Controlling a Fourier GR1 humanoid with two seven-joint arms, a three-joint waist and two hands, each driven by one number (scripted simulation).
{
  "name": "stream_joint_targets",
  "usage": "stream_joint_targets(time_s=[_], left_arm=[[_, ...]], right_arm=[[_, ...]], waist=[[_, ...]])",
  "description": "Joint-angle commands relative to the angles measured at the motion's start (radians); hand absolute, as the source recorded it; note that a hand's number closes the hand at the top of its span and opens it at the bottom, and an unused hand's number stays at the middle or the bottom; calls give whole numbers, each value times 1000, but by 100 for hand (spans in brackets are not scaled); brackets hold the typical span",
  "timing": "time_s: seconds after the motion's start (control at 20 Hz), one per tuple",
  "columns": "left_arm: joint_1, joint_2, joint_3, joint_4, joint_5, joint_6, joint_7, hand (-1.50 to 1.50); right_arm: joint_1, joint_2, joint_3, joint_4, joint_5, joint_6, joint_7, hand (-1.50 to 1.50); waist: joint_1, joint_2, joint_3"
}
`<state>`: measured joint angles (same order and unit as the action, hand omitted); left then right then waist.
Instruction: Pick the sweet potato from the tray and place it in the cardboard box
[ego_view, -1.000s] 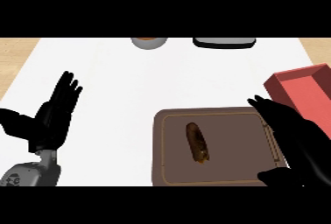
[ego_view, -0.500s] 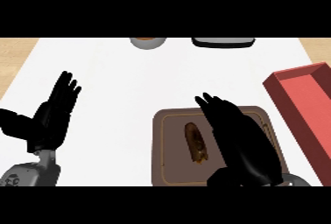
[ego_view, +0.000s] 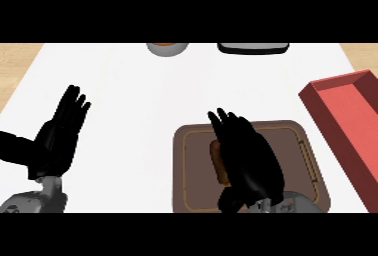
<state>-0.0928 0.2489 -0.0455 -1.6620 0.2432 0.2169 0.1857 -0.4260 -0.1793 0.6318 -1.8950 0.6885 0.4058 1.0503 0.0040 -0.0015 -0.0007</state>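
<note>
Sweet potato (ego_view: 218, 161): lies on brown tray (ego_view: 193, 172), partly under my right hand (ego_view: 247, 160), fingers straight, holding nothing. Red box (ego_view: 347, 115): right of tray. Left hand (ego_view: 59, 135): open, resting far left.

This is a kitchen, seen steeply from above: a broad white counter top (ego_view: 184, 90) fills the view, with strips of pale wood floor (ego_view: 18, 65) showing past its left and right edges. On the counter lie a brown tray (ego_view: 193, 195) bearing a sweet potato (ego_view: 218, 162), and a red box (ego_view: 347, 115) at the right. At the far edge sit a grey bowl (ego_view: 165, 49) and a dark, flat dish (ego_view: 252, 48), both cut off by the view.
</note>
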Motion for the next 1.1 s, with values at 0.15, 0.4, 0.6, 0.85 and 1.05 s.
stream_joint_targets(time_s=[0.15,0.4,0.6,0.85,1.05], left_arm=[[-61,-3,33,37,-6,-7,23,0],[-7,-58,4,35,-57,5,-27,0],[-48,-31,54,29,-14,-38,24,0],[-38,-67,22,-14,-85,0,35,0],[-47,-69,53,46,-82,-27,24,0]], right_arm=[[38,99,20,97,96,21,90,-150],[75,137,19,132,204,-19,13,-150],[167,98,0,90,231,-9,-45,-150],[92,177,-30,158,218,31,-16,-150],[143,145,-94,253,272,-55,-192,-150]], waist=[[-5,1,0],[-4,1,1],[-7,1,1],[-3,1,1],[-4,2,1]])
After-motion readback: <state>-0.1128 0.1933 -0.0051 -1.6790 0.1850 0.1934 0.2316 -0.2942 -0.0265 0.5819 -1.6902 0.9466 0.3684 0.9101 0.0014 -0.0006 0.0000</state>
